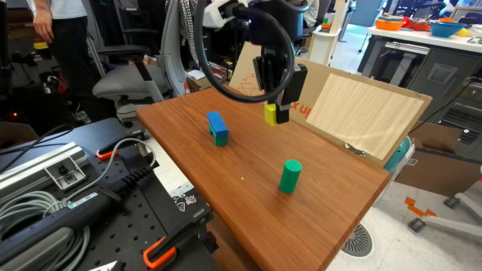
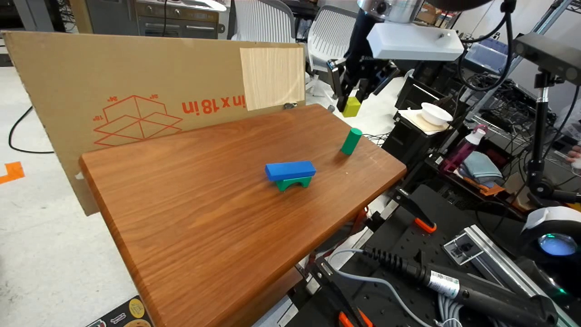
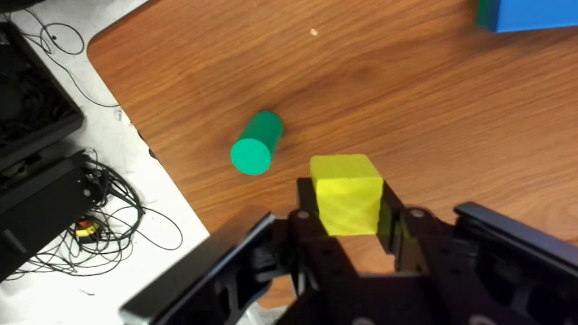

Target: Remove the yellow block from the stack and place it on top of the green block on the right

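Observation:
My gripper point(image 3: 348, 194) is shut on the yellow block point(image 3: 347, 205), a small bright cube between the fingertips. In both exterior views the yellow block point(image 1: 270, 115) point(image 2: 351, 108) hangs in the air in the gripper point(image 1: 276, 111) point(image 2: 353, 96). The green block point(image 1: 290, 177) is an upright cylinder on the table; nothing is on its top. It also shows in the wrist view point(image 3: 259, 142), left of and beyond the yellow block, apart from it. The blue block point(image 2: 290, 170) lies on a green arch point(image 2: 293, 183); the blue block shows partly in the wrist view point(image 3: 537, 16).
The wooden table point(image 1: 241, 210) holds these blocks. A cardboard sheet point(image 2: 136, 77) with a pale wood panel point(image 2: 273, 79) stands along one table edge. A black perforated bench point(image 1: 128, 226) with clamps, cables and a tool adjoins the opposite side. The green block stands near a table edge.

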